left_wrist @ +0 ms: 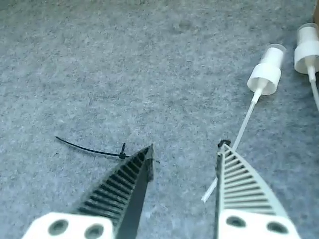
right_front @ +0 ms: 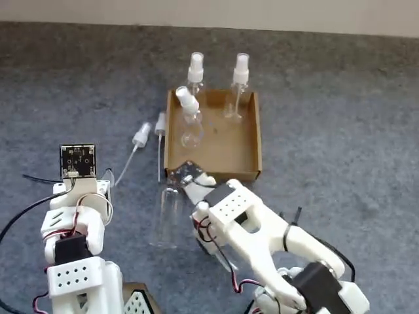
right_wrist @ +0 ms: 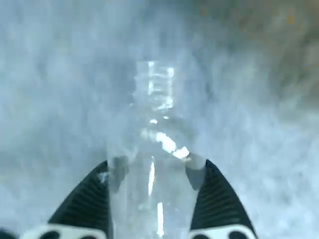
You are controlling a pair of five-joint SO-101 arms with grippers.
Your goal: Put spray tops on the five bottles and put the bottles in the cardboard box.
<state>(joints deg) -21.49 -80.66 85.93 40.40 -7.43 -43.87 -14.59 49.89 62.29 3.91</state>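
Bottle [right_wrist: 154,114] lies clamped in right pincer [right_wrist: 155,164] by cardboard box [right_front: 258,131]; left pincer [left_wrist: 185,146] gapes near spray tops [left_wrist: 266,74].

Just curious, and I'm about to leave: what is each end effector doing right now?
Left end effector: open, holding nothing.
Right end effector: closed on a clear bottle with no spray top.

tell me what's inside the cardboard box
Two spray-topped bottles: upright bottle at the far right, tilted bottle on the left. A third bottle at the far left corner has its base covered; inside or behind is unclear.
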